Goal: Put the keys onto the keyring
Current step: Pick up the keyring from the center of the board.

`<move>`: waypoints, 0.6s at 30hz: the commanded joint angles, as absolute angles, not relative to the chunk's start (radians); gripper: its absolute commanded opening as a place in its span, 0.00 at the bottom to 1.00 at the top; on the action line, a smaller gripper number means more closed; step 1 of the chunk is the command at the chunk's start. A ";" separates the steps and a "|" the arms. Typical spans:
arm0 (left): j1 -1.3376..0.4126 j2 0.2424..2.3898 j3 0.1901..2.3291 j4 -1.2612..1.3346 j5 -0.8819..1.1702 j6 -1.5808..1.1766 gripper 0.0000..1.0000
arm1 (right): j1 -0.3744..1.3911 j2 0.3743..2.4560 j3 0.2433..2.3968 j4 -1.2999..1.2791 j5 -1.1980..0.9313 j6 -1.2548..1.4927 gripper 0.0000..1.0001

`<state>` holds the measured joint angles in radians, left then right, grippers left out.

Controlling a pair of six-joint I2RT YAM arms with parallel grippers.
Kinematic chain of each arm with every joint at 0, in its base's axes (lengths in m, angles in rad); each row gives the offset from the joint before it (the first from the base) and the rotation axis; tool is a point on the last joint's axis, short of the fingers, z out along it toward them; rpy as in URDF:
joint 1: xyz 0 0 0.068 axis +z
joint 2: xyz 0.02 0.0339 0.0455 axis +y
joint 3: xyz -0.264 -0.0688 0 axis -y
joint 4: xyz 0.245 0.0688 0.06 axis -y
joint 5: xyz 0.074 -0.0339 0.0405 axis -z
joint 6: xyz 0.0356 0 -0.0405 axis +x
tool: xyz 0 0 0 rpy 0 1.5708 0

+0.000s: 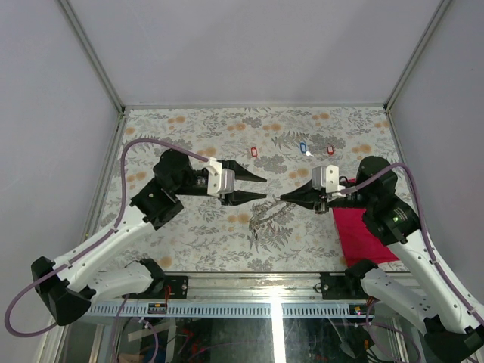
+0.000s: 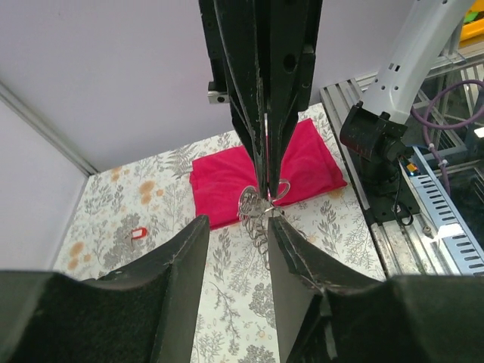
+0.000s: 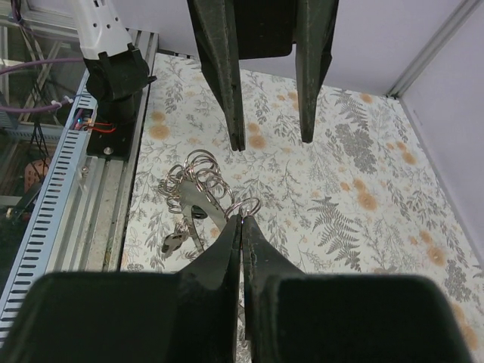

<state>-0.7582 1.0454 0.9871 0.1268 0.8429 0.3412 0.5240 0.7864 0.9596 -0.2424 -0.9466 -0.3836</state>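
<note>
The keyring (image 1: 264, 215), a floppy loop of small metal rings, hangs from my right gripper (image 1: 278, 199) in the air above the table. The right gripper is shut on one small ring at its top (image 3: 246, 206), with the rest of the chain (image 3: 193, 185) below left. My left gripper (image 1: 261, 189) is open and empty, facing the right one tip to tip, its lower fingertip (image 2: 277, 224) right beside the ring (image 2: 261, 210). Keys lie at the back: a red one (image 1: 254, 151), a blue one (image 1: 302, 147), a white one (image 1: 308, 153) and another red one (image 1: 330, 150).
A red cloth (image 1: 363, 234) lies under the right arm and also shows in the left wrist view (image 2: 227, 181). A red key tag (image 2: 138, 234) lies on the floral tabletop. Metal frame rails and cable trays run along the near edge (image 3: 76, 189).
</note>
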 commanded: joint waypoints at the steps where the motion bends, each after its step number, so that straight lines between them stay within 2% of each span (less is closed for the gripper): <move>1: -0.756 1.072 1.059 0.033 0.952 0.445 0.37 | 0.529 0.774 0.989 -0.150 -1.018 -0.416 0.00; 6: -0.755 1.113 1.094 -0.014 1.067 0.481 0.37 | 0.529 0.782 0.998 -0.151 -1.048 -0.420 0.00; 18: -0.755 1.166 1.128 -0.069 1.065 0.526 0.36 | 0.529 0.779 1.001 -0.151 -1.090 -0.409 0.00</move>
<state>-0.7582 1.1603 1.0855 -0.0692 1.0409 0.4973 0.5240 0.7868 0.9600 -0.2317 -1.0435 -0.4011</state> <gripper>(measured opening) 0.360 0.011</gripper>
